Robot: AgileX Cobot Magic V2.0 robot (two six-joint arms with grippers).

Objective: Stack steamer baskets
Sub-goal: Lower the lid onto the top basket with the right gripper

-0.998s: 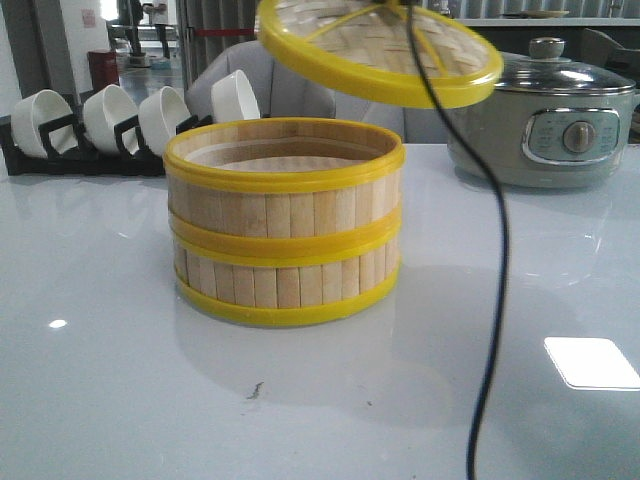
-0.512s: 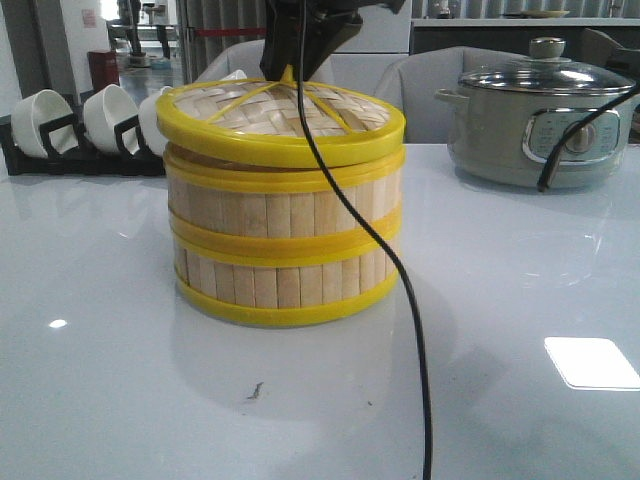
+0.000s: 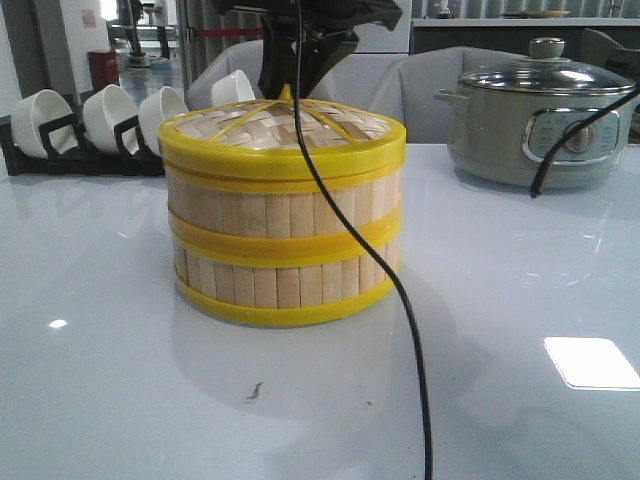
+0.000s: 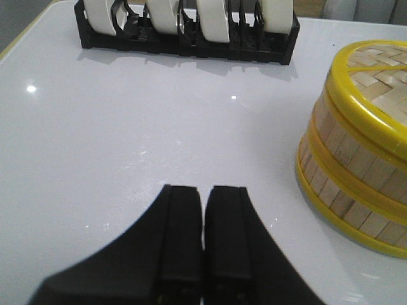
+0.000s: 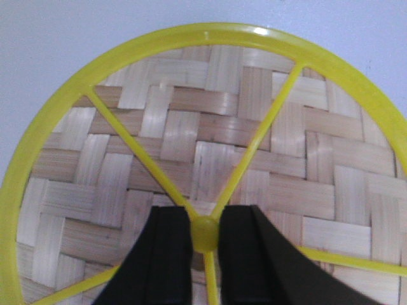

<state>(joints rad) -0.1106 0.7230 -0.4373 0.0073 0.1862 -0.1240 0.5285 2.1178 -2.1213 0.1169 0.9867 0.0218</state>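
Observation:
Two steamer baskets stand stacked on the white table, the upper basket (image 3: 285, 212) on the lower basket (image 3: 285, 282). The woven yellow-rimmed lid (image 3: 282, 135) lies flat on the upper basket. My right gripper (image 3: 291, 92) comes down onto the lid's middle. In the right wrist view the gripper (image 5: 205, 219) is shut on the lid's yellow centre knob (image 5: 205, 232), with the lid's weave (image 5: 216, 127) filling the view. My left gripper (image 4: 203, 190) is shut and empty, high over the table beside the stack (image 4: 350, 171).
A black rack with white bowls (image 3: 90, 122) stands at the back left; it also shows in the left wrist view (image 4: 184, 35). A grey-green electric pot with glass lid (image 3: 545, 120) stands at the back right. A black cable (image 3: 405, 300) hangs in front of the stack.
The lid came down from a tilted hold above the stack and now rests flat on the upper basket. The right gripper came down with it.

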